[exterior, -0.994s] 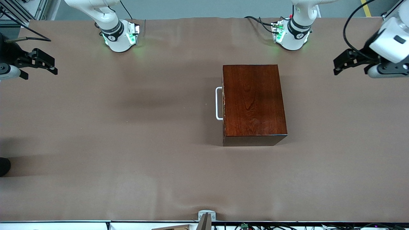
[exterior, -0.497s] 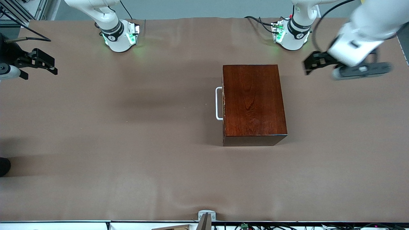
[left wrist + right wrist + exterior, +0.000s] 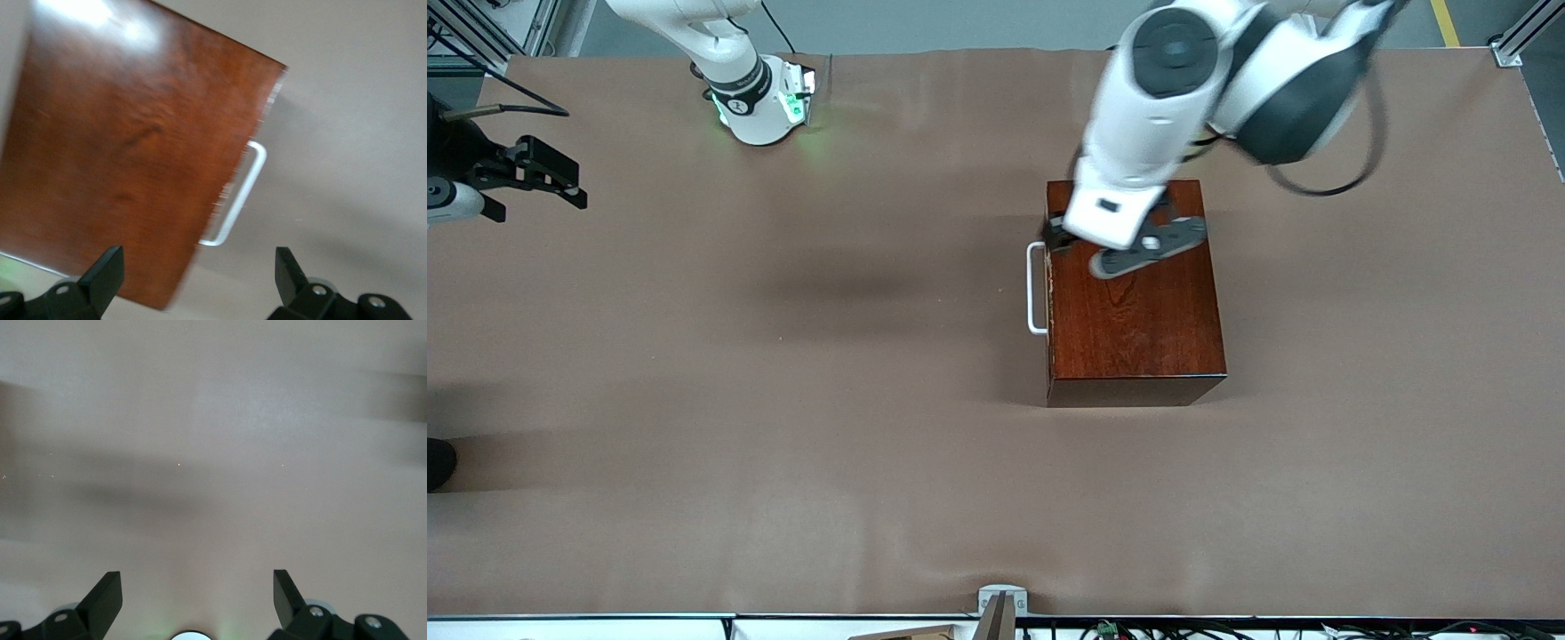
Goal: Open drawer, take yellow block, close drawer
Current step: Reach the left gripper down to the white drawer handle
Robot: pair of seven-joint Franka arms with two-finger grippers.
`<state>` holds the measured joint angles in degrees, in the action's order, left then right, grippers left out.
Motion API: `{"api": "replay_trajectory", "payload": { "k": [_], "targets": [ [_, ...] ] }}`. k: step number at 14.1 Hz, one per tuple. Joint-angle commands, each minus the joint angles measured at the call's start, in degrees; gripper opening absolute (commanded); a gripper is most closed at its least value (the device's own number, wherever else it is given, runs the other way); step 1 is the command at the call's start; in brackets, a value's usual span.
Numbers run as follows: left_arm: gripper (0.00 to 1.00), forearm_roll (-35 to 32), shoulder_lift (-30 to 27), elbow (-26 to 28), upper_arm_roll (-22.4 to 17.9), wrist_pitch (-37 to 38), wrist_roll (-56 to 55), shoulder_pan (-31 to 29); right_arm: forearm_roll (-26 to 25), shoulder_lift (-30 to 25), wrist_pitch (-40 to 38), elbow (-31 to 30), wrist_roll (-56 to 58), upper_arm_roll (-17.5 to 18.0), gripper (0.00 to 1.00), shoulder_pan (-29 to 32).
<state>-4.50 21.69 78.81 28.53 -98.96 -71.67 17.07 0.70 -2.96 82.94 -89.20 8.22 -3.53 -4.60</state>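
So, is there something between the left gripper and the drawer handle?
Nothing visible. The left gripper, open, hangs over the wooden box at its handle edge; the white handle sticks out bare over the table. The right gripper waits, open, at its own end.

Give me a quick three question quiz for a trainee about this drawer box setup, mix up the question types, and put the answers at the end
1. True or false: the drawer in the wooden box is already pulled out.
2. Which gripper is over the wooden box?
A. left gripper
B. right gripper
C. neither
3. Fill in the blank: the white handle faces the ____ arm's end of the table.

Key
1. False. The drawer is shut, its front flush with the box, so the yellow block is not in sight.
2. A. The left gripper is over the box with its fingers apart; the right gripper waits open over bare table at its own end.
3. right
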Motion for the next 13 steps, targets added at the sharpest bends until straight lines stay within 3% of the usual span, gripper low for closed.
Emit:
{"api": "replay_trajectory", "payload": {
  "k": [1,3,7,8,13],
  "targets": [
    [1.00,-3.74,6.06,-4.53,-0.58,-6.14,-13.00,4.61,-0.35,0.24,-0.15,0.70,-0.05,-0.08,1.00,0.03],
    [1.00,-8.92,10.62,-6.64,-4.34,-7.92,-21.63,11.63,-0.35,0.24,-0.15,0.70,-0.05,-0.08,1.00,0.03],
    [1.00,-10.26,17.05,-8.85,-24.09,-8.45,-37.28,31.04,-0.35,0.24,-0.15,0.70,-0.05,-0.08,1.00,-0.14],
    [1.00,-9.74,17.59,-8.59,-26.92,-8.36,-38.18,33.09,-0.26,0.24,-0.15,0.78,-0.05,-0.08,1.00,-0.23],
    [1.00,-9.74,19.35,-7.71,-27.65,-7.66,-40.30,32.59,-0.26,0.41,-0.15,0.78,-0.05,-0.08,1.00,-0.23]
  ]
}}
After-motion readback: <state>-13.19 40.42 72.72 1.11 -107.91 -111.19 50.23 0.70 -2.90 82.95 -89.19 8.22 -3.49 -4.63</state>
